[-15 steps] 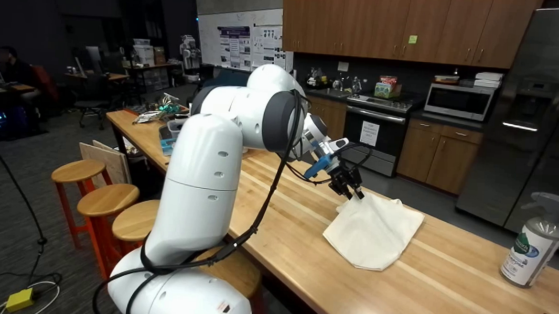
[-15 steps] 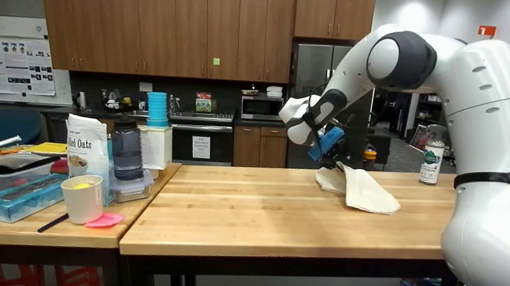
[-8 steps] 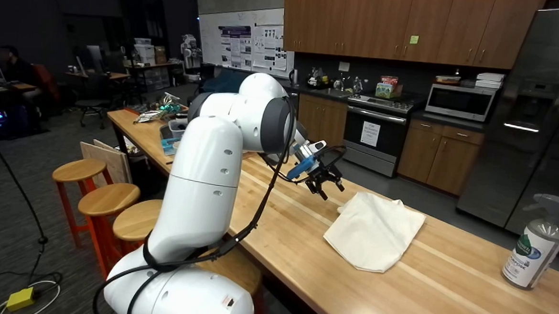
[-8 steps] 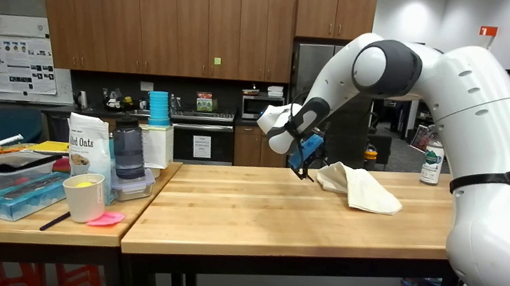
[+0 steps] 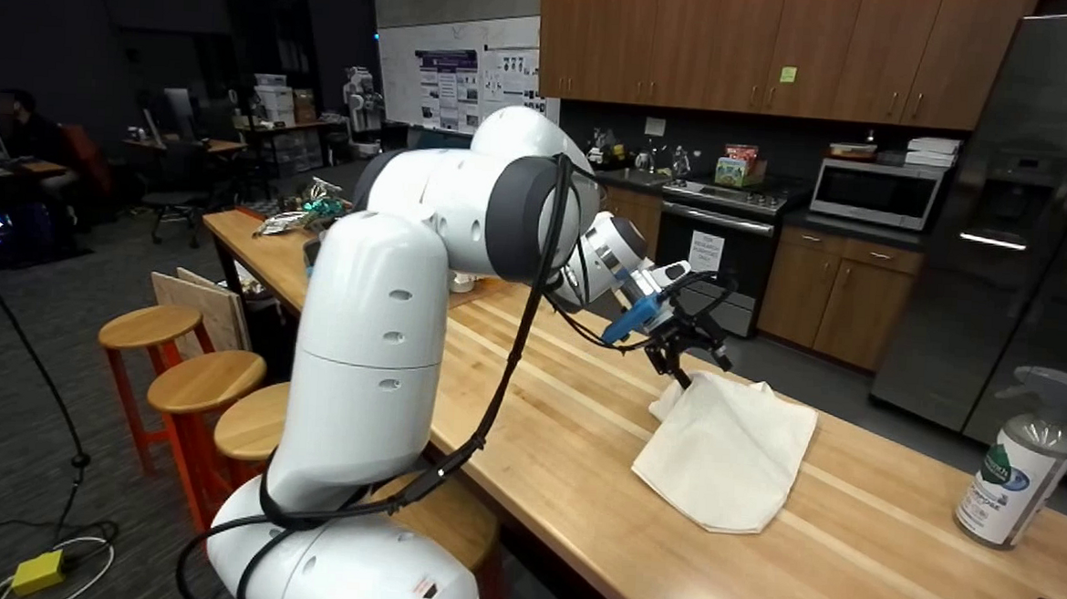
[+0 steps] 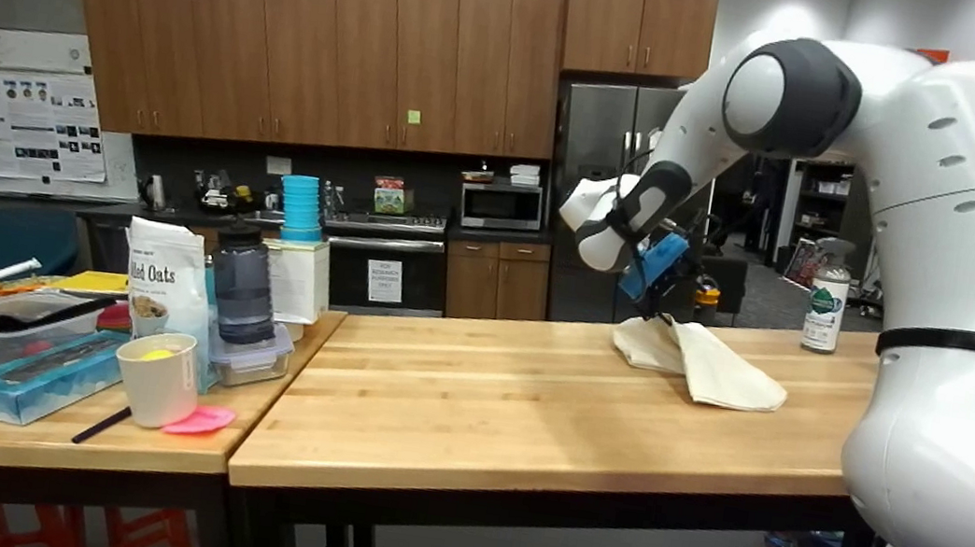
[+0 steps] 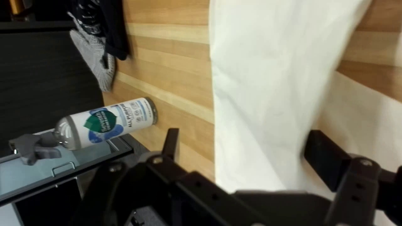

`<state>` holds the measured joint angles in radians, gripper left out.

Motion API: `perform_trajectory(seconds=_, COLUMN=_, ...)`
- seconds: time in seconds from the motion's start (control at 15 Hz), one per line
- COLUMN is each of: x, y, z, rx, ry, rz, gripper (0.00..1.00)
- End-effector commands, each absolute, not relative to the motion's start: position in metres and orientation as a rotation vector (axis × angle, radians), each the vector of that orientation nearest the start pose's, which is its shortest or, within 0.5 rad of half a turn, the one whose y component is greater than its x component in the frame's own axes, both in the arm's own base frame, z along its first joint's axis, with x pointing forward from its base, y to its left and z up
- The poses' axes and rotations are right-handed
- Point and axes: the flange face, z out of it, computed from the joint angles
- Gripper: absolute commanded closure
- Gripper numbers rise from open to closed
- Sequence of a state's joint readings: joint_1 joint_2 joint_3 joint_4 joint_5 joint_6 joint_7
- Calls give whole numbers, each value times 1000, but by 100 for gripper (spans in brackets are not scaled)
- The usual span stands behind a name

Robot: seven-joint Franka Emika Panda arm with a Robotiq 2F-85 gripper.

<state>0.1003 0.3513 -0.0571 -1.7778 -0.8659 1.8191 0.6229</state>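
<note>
A cream cloth lies partly folded on the wooden table, near its far edge. In both exterior views its near flap spreads flat while a raised fold stands at the gripper end. My gripper stands open and tilted at that fold. In the wrist view the cloth runs between the widely parted black fingers, and nothing is gripped. The right-hand finger is close against the fold's edge; whether it touches cannot be made out. Its counterpart is over bare wood beside the cloth.
A spray bottle stands upright toward the table's far end. Dark fabric and a grey knitted item lie beyond it. An adjoining table carries an oats bag, a cup and a tissue box. Stools line one side.
One second ago the fingers were closer together at the cloth. Half a second ago the gripper was drawn back, fingers spread. Now it is at the fold again, and the cloth has shifted slightly right.
</note>
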Motion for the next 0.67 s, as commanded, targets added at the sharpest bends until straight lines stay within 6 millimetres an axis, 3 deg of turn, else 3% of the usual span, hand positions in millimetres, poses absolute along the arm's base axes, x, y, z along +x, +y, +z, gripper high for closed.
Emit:
perform_trajectory(seconds=0.0, x=604, y=-51, z=424, rx=2236, ry=-321, rz=102, gripper=0)
perform_trajectory(seconds=0.2, x=587, y=-59, z=453, rx=2222, ry=-346, rz=154, gripper=0)
perform_trajectory(seconds=0.33, x=574, y=-60, z=451, rx=2228, ry=-332, rz=132, gripper=0)
perform_trajectory(seconds=0.6, x=562, y=-54, z=417, rx=2239, ry=-291, rz=55, gripper=0)
